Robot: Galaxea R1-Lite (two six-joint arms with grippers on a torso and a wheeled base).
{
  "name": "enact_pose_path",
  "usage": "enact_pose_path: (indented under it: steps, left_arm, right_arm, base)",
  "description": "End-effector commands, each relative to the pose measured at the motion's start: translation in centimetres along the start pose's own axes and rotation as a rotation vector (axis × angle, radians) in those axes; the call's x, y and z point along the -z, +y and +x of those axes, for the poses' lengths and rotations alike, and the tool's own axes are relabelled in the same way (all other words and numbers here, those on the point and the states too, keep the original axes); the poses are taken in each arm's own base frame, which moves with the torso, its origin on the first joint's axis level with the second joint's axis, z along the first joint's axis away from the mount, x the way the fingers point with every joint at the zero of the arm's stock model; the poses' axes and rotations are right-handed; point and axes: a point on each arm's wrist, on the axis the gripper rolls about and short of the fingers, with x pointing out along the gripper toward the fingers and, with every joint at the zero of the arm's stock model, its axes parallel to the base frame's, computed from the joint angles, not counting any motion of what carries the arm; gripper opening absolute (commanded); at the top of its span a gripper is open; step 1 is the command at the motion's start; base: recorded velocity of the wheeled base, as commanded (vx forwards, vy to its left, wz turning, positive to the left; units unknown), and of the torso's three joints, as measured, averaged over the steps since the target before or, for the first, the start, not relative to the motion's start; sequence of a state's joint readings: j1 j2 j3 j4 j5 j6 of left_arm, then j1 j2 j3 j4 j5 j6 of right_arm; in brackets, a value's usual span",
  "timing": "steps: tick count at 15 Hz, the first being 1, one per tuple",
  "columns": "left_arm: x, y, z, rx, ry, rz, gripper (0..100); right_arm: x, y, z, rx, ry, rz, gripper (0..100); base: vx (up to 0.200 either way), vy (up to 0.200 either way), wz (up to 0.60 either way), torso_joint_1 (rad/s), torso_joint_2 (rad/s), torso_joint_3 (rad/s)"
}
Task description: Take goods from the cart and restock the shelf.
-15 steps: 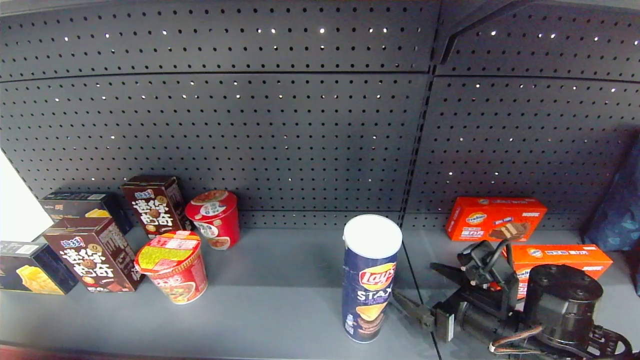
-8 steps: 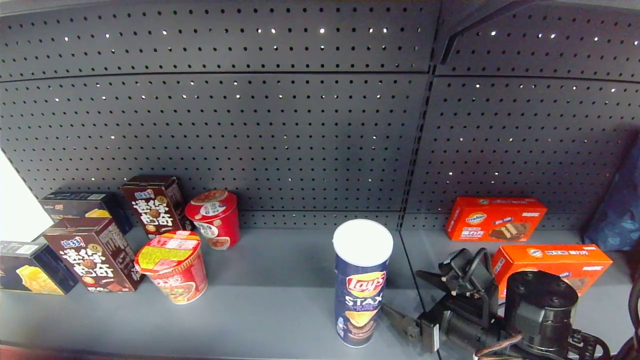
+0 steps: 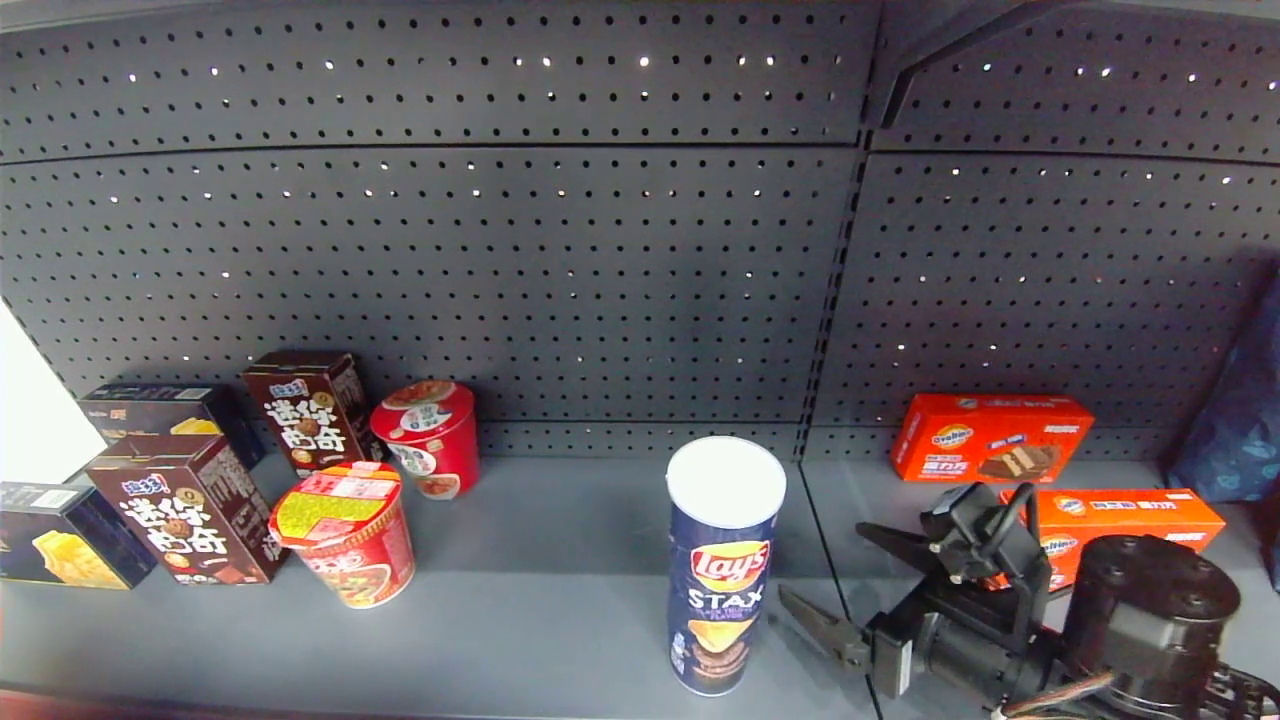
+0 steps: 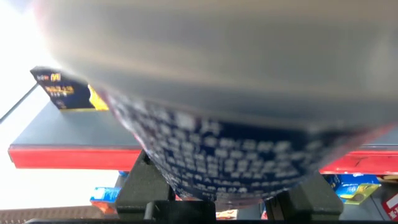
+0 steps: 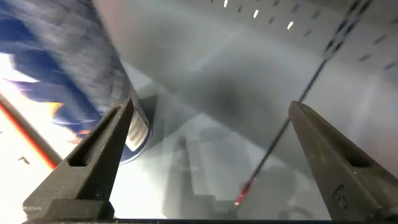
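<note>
1. On the grey shelf, near its front edge, the chips can stands upright with its white lid on top, close to the seam between the two shelf bays.
2. Right gripper: it lies low over the shelf, just to the right of the can. Its fingers are spread wide and hold nothing. The nearer fingertip is just beside the can's lower wall, with a gap visible between them.
3. Left gripper: a dark blue printed item sits hard against the wrist camera, blurred. Whether the gripper clamps it cannot be told.
4. Left part of the shelf: two red cup noodles, two brown boxes and two dark blue boxes, all upright, well apart from the can.
5. Right bay: two orange boxes, one behind the other, the front one partly hidden by the right arm.
</note>
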State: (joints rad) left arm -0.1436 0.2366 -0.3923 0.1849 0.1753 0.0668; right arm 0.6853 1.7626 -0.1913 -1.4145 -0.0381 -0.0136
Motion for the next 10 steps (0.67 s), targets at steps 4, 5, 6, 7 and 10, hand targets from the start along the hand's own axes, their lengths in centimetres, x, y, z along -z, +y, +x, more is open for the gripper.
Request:
enact_pose_path:
  steps: [4,5,6,7,10]
  left_arm:
    - [-3.1,-0.2,0.9,0.110,-0.008,0.076,0]
    - [-4.4,-0.5,1.8,0.190,0.003,0.078,0]
    - [-5.1,-0.7,2.5,0.247,0.017,0.078,0]
    - [-5.7,-0.9,3.4,0.320,0.045,0.068,0]
    - [-6.7,-2.0,7.2,0.543,0.158,0.042,0]
  right_arm:
    - [-4.9,-0.5,-10.0,0.024,-0.090,-0.023,100]
    - [-5.3,-0.6,-12.8,0.072,-0.054,-0.027,100]
    - [-5.7,-0.7,-14.5,0.122,-0.032,-0.030,100]
    - [-5.8,-0.9,-17.1,0.187,-0.035,-0.031,100]
    - [-3.2,-1.5,-24.6,0.253,0.004,-0.033,100]
  base:
    - [0.000,0.000,0.00,0.000,0.00,0.000]
    - [0.000,0.000,0.00,0.000,0.00,0.000]
    - [0.000,0.000,0.00,0.000,0.00,0.000]
    - [0.000,0.000,0.00,0.000,0.00,0.000]
    - [0.000,0.000,0.00,0.000,0.00,0.000]
